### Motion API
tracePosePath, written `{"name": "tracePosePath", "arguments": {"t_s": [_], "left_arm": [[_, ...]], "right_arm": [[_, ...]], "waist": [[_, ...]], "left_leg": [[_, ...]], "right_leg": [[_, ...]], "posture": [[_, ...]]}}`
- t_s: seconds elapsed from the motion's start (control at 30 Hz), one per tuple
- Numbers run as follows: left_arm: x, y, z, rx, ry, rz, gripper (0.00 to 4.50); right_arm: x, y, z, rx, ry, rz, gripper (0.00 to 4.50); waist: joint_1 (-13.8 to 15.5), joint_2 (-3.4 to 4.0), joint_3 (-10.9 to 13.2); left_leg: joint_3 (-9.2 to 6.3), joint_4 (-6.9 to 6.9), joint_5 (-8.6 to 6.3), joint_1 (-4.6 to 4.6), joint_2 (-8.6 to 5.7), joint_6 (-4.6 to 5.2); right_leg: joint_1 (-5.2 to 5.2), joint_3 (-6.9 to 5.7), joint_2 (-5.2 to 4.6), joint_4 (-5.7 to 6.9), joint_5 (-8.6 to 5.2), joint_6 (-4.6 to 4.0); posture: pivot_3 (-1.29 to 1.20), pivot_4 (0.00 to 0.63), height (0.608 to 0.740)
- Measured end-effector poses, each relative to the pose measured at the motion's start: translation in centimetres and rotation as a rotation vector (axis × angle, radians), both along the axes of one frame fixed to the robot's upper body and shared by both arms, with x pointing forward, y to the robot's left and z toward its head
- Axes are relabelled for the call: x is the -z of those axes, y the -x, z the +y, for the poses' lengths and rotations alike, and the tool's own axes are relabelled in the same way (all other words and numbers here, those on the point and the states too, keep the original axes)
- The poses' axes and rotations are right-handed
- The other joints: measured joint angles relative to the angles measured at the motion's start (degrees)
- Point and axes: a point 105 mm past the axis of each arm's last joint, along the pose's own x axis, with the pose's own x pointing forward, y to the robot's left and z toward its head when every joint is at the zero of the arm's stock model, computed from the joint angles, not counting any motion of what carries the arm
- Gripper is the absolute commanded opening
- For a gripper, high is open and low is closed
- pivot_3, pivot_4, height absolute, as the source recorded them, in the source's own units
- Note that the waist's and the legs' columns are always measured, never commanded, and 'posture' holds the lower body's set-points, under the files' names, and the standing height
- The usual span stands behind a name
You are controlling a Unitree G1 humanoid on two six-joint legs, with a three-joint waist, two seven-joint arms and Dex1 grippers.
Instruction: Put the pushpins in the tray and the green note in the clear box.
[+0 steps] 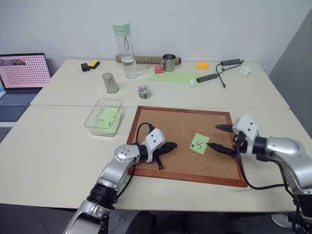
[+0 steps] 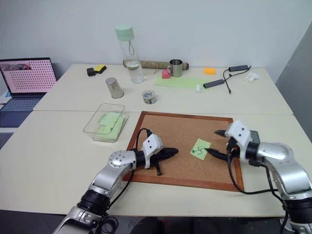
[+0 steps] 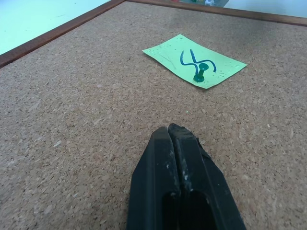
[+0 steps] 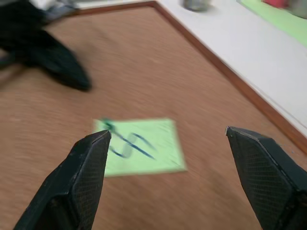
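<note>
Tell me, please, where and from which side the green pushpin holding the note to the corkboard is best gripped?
Grip the green pushpin by its plastic head, which stands up clear of the green note; its point is sunk through the paper into the corkboard. Coming from above, slightly angled, with jaws either side of the head, then pulling straight up, looks best. The open right gripper, beside the note, seems well placed.

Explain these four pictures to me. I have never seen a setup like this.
A two-armed humanoid robot works at a table. Two pictures come from cameras on its head; the other two look along each arm's own fingers. On the table lies a corkboard with a green note held by a green pushpin. To the robot's left stands a clear box containing green paper. The left end effector is shut and holds nothing. The right end effector is open beside the note, also holding nothing.
</note>
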Motion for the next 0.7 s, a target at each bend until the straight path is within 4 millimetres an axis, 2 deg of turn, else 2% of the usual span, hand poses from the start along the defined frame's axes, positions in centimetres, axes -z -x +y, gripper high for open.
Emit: {"name": "tracePosePath", "arguments": {"t_s": [0.1, 0.27, 0.37, 0.7], "left_arm": [[0.0, 0.0, 0.0, 0.002, -0.002, 0.0, 0.0], [0.0, 0.0, 0.0, 0.003, -0.003, 0.0, 0.0], [0.0, 0.1, 0.0, 0.003, -0.003, -0.001, 0.0], [0.0, 0.1, 0.0, 0.001, -0.002, 0.001, 0.0]], "right_arm": [[1.5, -0.1, 1.5, -0.041, -0.03, 0.036, 4.01], [2.8, -0.9, 2.1, -0.044, -0.043, 0.047, 4.01], [3.6, -1.3, 2.3, -0.04, -0.047, 0.056, 3.53], [4.6, -1.9, 3.1, -0.043, -0.079, 0.068, 1.27]], "waist": [[0.03, -0.01, 0.01], [0.02, -0.01, 0.01], [0.01, -0.01, 0.01], [-0.06, 0.0, 0.01]], "left_leg": [[0.0, 0.0, 0.0, 0.04, 0.0, 0.0], [-0.01, 0.0, 0.0, 0.06, 0.0, -0.01], [0.0, -0.01, 0.0, 0.06, 0.0, -0.01], [-0.01, -0.01, 0.0, 0.06, 0.0, -0.01]], "right_leg": [[0.03, 0.0, 0.0, 0.0, 0.0, 0.0], [0.03, 0.0, 0.0, -0.01, 0.0, 0.0], [0.03, 0.0, 0.0, -0.01, 0.0, 0.0], [0.03, 0.0, 0.0, -0.02, 0.0, 0.0]], "posture": [[0.0, 0.15, 0.74], [0.0, 0.15, 0.74], [0.0, 0.15, 0.74], [0.0, 0.15, 0.74]]}}
